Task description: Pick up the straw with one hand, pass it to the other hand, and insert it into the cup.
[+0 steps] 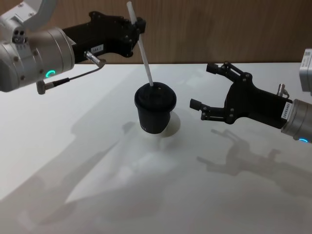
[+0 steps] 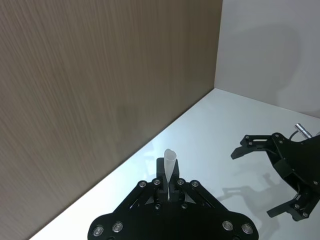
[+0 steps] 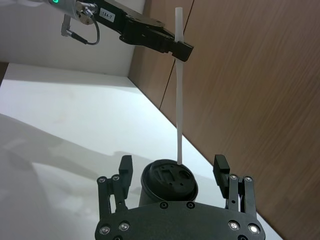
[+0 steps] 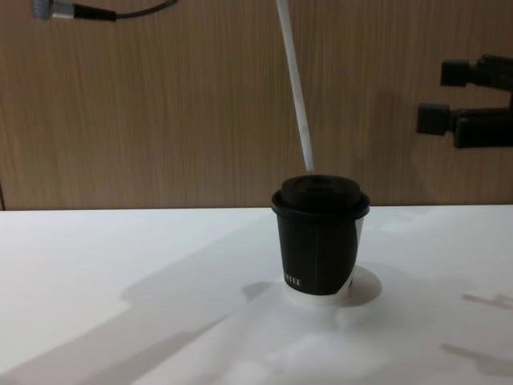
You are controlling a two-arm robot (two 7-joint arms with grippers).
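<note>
Two tools were in play above the white bench (image 1: 73, 161). At the upper left of the head frame the left tool (image 1: 138, 25) was pinched shut on the straw (image 1: 143, 51), gripping it close to its top end, so that a short stub stood out above the fingers and the long remainder slanted down toward the middle of the frame. The straw's lower tip sat at the lid of the cup (image 1: 155, 113), near the lid's far edge; in the right wrist picture it appeared by the lid's rim, off the small hole, and the chest picture showed it still free just above the lid. The cup stood upright on the bench at the centre of the head frame.

At the right of that frame the right tool (image 1: 206, 85) hung well apart from the cup, its fingers spread wide and holding nothing.

Judged from its look, the straw would be very light and thin-walled: fairly stiff along its length, yet easy to bow or kink if pushed end-on while the tip was caught on the lid. Its smooth plastic could slide or twist between hard fingers. With the hold so high, the long free length below probably left the tip free to wander; a grip lower down, nearer the lid, would likely steer it better. The cup looked like light paper and might tip or skid under a sideways push, so any pressing would best go straight down the straw's own line.
</note>
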